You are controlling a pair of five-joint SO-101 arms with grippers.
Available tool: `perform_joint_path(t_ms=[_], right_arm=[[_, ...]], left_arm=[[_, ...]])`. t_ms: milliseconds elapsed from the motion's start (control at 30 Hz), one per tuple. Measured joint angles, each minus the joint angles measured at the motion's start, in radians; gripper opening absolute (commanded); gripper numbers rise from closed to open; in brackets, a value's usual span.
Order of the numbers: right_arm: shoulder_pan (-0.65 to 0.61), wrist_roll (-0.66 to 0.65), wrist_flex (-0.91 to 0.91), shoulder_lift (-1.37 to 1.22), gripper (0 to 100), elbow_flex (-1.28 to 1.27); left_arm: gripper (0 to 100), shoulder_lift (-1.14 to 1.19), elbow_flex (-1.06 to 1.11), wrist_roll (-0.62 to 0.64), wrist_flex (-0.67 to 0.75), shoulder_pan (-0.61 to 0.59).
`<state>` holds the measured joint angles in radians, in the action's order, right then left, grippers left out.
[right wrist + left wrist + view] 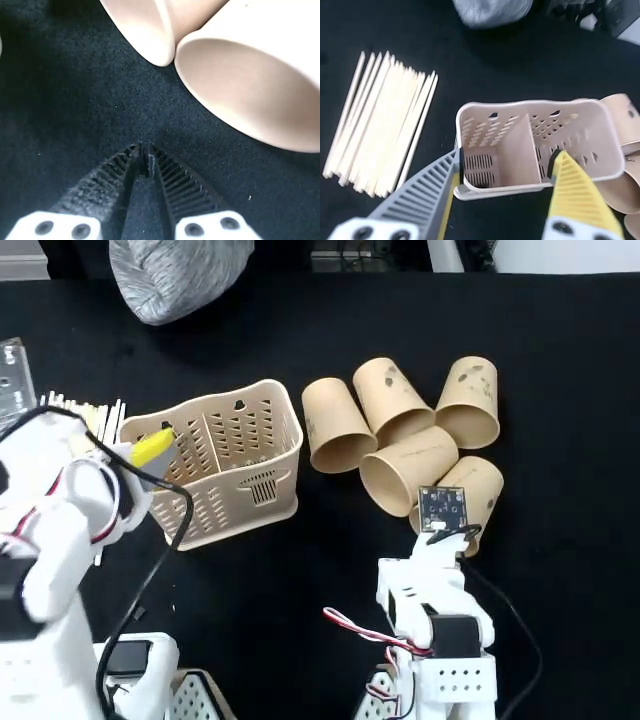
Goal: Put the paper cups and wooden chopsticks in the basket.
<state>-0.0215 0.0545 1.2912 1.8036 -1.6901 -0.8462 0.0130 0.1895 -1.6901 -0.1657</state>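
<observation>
1. Black cloth covers the table (pixel 560 340) from the arms' bases to its far edge, with pale surfaces and dark equipment beyond.
2. Nearest, the right gripper (pixel 145 155) hangs low over bare cloth, its fingers pressed together and its tips just short of two cup mouths.
3. Five cups (pixel 335 420) lie on their sides in a touching cluster, mouths mostly turned toward the arms. The right arm's wrist covers part of the nearest.
4. Just left of the cluster, the basket (pixel 240 490) stands upright, a divider splitting it into two compartments.
5. The left gripper (pixel 507 165) hovers above the basket's rim with its fingers spread wide apart.
6. Chopsticks (pixel 380 125) lie in a flat bundle on the cloth beyond the basket's left end, partly hidden by the left arm in the high view.
7. Farthest, a grey bundle (pixel 175 275) rests at the far edge.
</observation>
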Motion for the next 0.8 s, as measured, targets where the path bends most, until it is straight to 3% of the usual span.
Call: perform_joint_path(t_ms=[100, 267, 333, 400, 567, 800], right_arm=[[-0.011, -0.141, 0.0, 0.0, 1.3, 0.0], [-0.009, -0.6, 0.0, 0.0, 1.5, 0.071], [-0.009, -0.709, 0.0, 0.0, 1.6, 0.118], [-0.011, -0.743, 0.0, 0.0, 4.3, 0.175], [-0.012, -0.763, 0.0, 0.0, 23.4, 0.299], [-0.012, -0.763, 0.0, -0.003, 25.1, 0.422]], left_arm=[[23, -0.008, -0.078, -0.058, -0.032, -0.006], [7, -0.029, -0.11, -0.127, -0.054, -0.014], [5, -0.074, -0.11, -0.163, -0.054, -0.015], [6, -0.132, -0.112, -0.195, -0.054, -0.035], [11, -0.278, -0.017, -0.233, -0.054, -0.121], [12, -0.497, 0.265, -0.241, -0.031, -0.169]])
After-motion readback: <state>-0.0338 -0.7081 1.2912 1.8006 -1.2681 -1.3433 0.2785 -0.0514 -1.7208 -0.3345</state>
